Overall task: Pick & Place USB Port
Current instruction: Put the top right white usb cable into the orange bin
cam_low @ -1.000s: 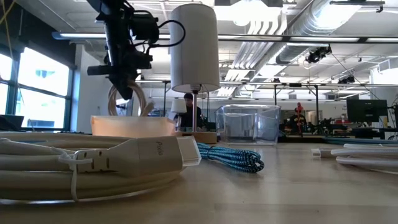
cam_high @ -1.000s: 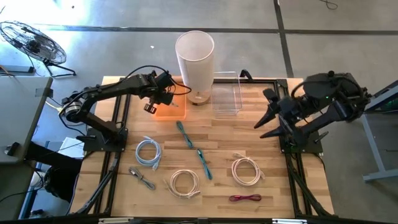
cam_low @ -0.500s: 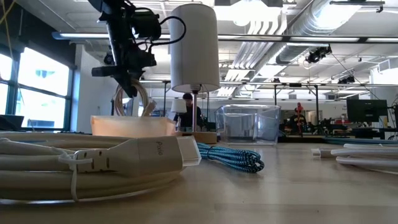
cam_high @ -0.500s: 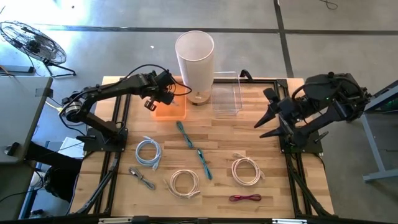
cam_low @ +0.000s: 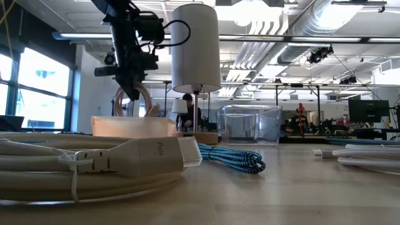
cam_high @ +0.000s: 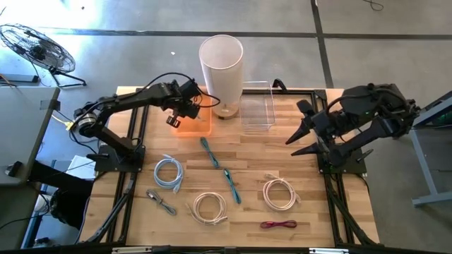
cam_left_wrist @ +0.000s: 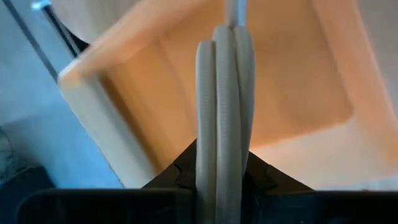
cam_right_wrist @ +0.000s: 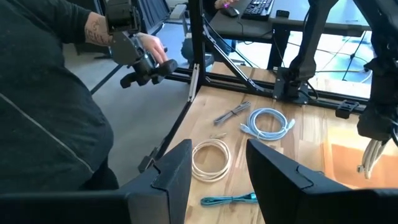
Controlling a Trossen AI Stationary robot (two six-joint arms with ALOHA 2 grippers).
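Observation:
A coiled off-white cable [cam_low: 130, 102] hangs from my left gripper [cam_high: 173, 120], which is shut on it over the left part of the orange bin [cam_high: 194, 123]. In the left wrist view the cable strands [cam_left_wrist: 222, 112] run out from between the fingers, with the orange bin [cam_left_wrist: 292, 93] below them. The low view shows the coil's lower end level with the bin rim [cam_low: 132, 119]. My right gripper [cam_high: 296, 140] waits open above the table's right side, and its fingers [cam_right_wrist: 171, 177] stand apart. My left gripper pinches the coiled cable between its two fingers, across several bundled strands [cam_left_wrist: 219, 177] at the coil's upper end. The fingers point down from above. The coil [cam_low: 129, 103] hangs below them, lifted clear of the table; I cannot tell whether its lower end touches the bin.
A tall white cylinder lamp [cam_high: 221, 67] and a clear bin [cam_high: 256, 109] stand by the far edge. Several coiled cables lie on the near half: blue-white [cam_high: 169, 173], teal braided [cam_high: 220, 169], two white [cam_high: 210, 207] [cam_high: 281, 192], red [cam_high: 279, 224], grey [cam_high: 161, 202]. A person [cam_right_wrist: 50, 106] stands beyond the table.
My left gripper has carried the hanging cable coil a short way toward the table's right, further over the orange bin, staying shut on it. The coil swings slightly below it.

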